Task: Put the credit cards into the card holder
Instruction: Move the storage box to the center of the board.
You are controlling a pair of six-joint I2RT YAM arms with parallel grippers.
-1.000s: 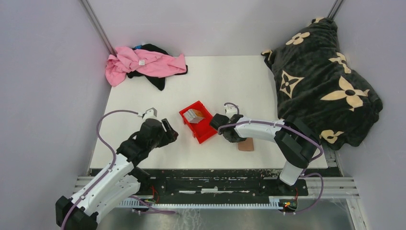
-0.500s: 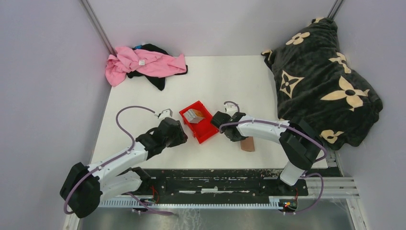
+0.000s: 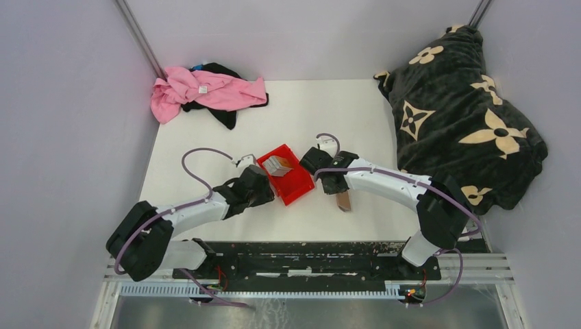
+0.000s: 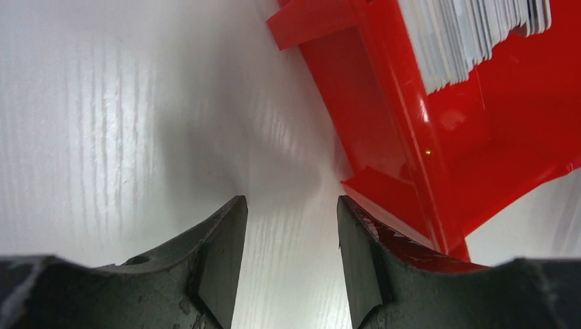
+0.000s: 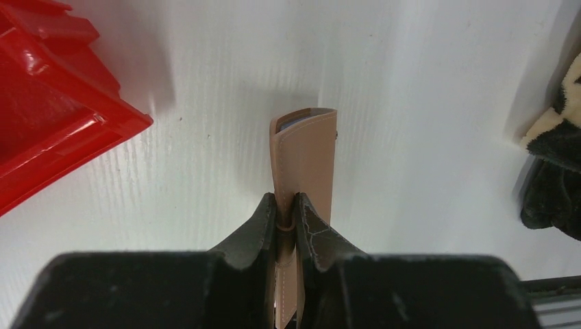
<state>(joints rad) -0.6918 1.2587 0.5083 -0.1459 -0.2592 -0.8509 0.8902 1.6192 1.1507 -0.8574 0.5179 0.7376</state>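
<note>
- Right of the red bin (image 3: 296, 187), the card holder (image 5: 305, 157) is pinched edge-on in the right gripper (image 5: 286, 205), whose jaws are nearly closed on its tan fold. Can't tell if it touches the white table (image 3: 308, 110).
- Credit cards (image 4: 473, 34): stacked on edge inside the bin, grey-white edges showing.
- Left gripper (image 4: 291, 205): jaws wide apart, nothing between them, low, just beside the bin's near-left corner.
- Pink cloth (image 3: 205, 89) at far left, dark flowered blanket (image 3: 459, 116) at far right.
</note>
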